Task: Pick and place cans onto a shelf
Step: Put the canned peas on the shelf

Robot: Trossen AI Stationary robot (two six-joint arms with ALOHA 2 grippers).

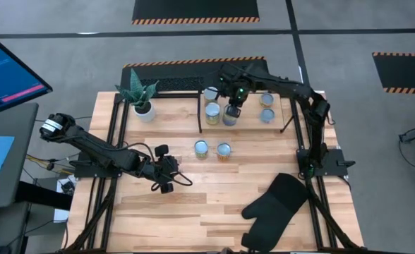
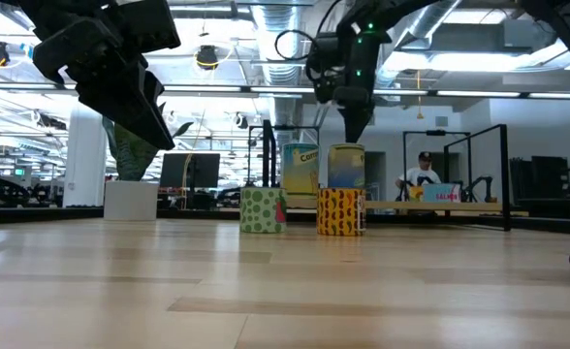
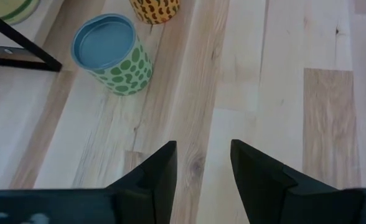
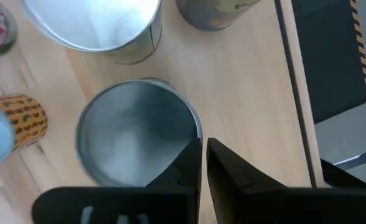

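We count five cans on shelf point(image 1: 292, 116). Right tool point(image 1: 233, 111) above silver can point(image 4: 136, 140) there, fingers nearly closed, holding nothing. Left tool point(image 3: 201, 168) narrow, empty; green dotted can point(image 3: 111, 55) and yellow can point(image 1: 224, 150) ahead on surface point(image 1: 214, 204), still to place.

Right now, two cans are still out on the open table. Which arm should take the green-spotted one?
Left. The left gripper hovers open near the green-spotted can, which shows ahead of its fingers. The right gripper is over a silver can at the shelf.
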